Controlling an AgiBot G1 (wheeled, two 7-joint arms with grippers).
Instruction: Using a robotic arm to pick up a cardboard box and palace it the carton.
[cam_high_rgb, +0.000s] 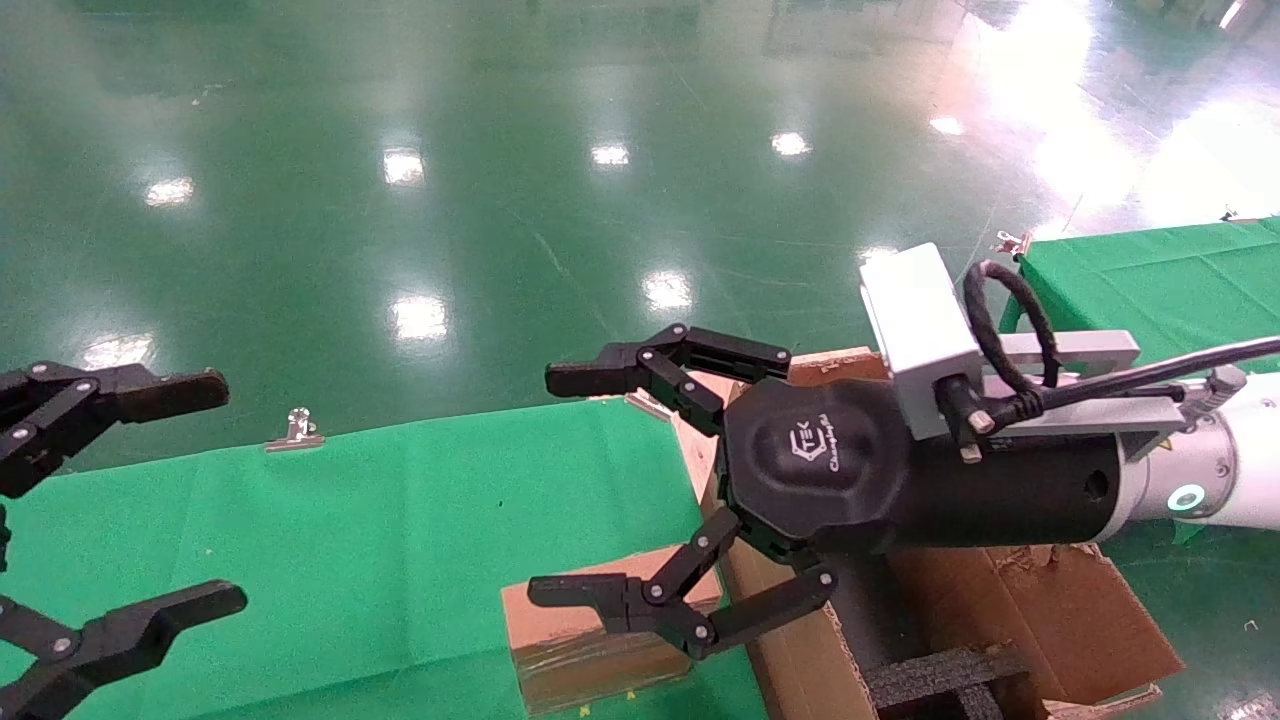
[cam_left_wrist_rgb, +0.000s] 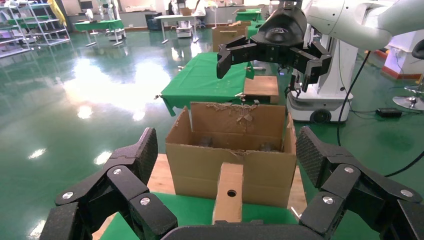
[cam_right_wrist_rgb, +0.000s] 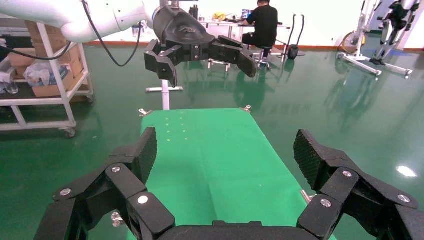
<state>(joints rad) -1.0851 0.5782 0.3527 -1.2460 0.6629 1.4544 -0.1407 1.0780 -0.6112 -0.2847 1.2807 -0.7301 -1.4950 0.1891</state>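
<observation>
The small brown cardboard box (cam_high_rgb: 590, 640) lies on the green table (cam_high_rgb: 350, 540), touching the side of the large carton (cam_high_rgb: 800, 660). My right arm (cam_high_rgb: 1190, 497), white with a green ring light, reaches in from the right. Its gripper (cam_high_rgb: 570, 480) is open and empty, hovering above the box. My left gripper (cam_high_rgb: 170, 500) is open and empty at the table's left end. In the left wrist view the box (cam_left_wrist_rgb: 230, 192) shows its round hole, with the carton (cam_left_wrist_rgb: 200, 160) behind it and the right gripper (cam_left_wrist_rgb: 272, 47) above. The right wrist view shows its own open gripper (cam_right_wrist_rgb: 226, 152) and the left one over the table (cam_right_wrist_rgb: 215, 150); the box is hidden there.
Black foam inserts (cam_high_rgb: 940, 680) sit inside the carton, which has ragged flaps. Metal clips (cam_high_rgb: 293, 430) hold the cloth at the table's far edge. A second green table (cam_high_rgb: 1150, 280) stands at the right. Shiny green floor lies beyond.
</observation>
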